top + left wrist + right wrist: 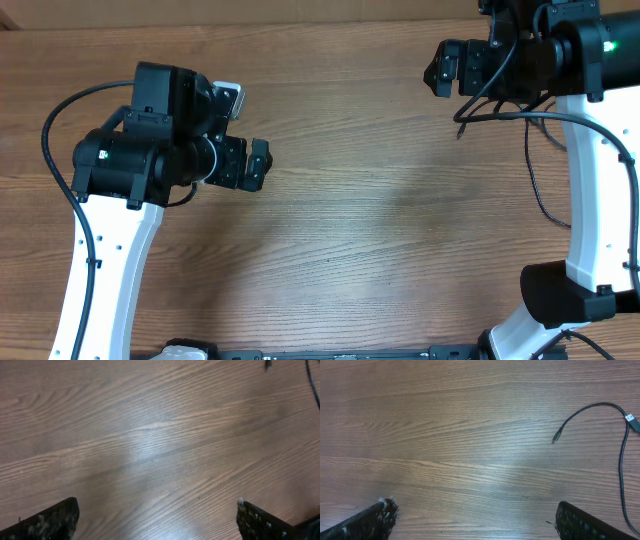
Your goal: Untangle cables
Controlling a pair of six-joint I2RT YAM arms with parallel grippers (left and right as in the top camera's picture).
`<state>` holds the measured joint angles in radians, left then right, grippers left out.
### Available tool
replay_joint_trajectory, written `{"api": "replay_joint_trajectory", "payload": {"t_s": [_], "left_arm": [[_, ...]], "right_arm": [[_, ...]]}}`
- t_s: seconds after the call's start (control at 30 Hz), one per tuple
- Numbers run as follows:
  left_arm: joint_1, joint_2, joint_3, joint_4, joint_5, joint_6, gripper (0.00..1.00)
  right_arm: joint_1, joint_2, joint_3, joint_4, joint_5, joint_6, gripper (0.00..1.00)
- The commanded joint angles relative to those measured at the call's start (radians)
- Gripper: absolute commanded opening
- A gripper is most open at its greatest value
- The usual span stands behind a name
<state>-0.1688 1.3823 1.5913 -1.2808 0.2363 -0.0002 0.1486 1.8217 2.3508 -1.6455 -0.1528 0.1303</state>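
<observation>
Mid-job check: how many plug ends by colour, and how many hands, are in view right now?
Dark plug end: 1
Silver plug end: 1
Hands: 2, left hand and right hand, both open
Total: 4
Whether the cables are one cord or two, I cannot tell.

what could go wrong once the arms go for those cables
1. The cables are thin and lie flat on the table, so the open right gripper may miss the pinch or scrape the wood.
2. Seen from overhead, the right arm hides part of them, so a grab there could be poorly aimed.
3. The open left gripper sits far across the table, and reaching over might crowd the right arm.
</observation>
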Motion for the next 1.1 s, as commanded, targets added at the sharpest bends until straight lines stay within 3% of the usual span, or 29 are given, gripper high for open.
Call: {"api": "replay_joint_trajectory", "payload": {"t_s": [0.0, 0.2, 0.43, 0.57, 0.83, 1.07], "left_arm": [[-0.002, -0.016, -0.006, -0.003, -0.057, -0.003, 1.00], [-0.002, -0.165, -0.163, 0.135, -0.087, -0.003, 1.00], [-0.002, -0.529, -0.668, 0.557, -0.082, -0.009, 1.00], [-0.002, -0.731, -0.941, 0.859, -0.079, -0.073, 1.00], [-0.002, -0.999, -1.321, 1.423, -0.079, -0.132, 1.00], [-0.002, -1.143, -1.532, 1.749, -0.139, -0.255, 1.00]], "right_arm": [[0.002, -0.004, 0.011, 0.001, -0.006, -0.003, 1.00], [0.002, -0.004, 0.011, 0.001, -0.006, -0.003, 1.00], [0.002, -0.004, 0.011, 0.001, -0.006, -0.003, 1.00], [0.002, -0.004, 0.011, 0.001, -0.006, -0.003, 1.00], [0.002, -0.004, 0.011, 0.001, -0.006, -0.003, 1.00], [0.002, -0.004, 0.011, 0.001, -0.006, -0.003, 1.00]]}}
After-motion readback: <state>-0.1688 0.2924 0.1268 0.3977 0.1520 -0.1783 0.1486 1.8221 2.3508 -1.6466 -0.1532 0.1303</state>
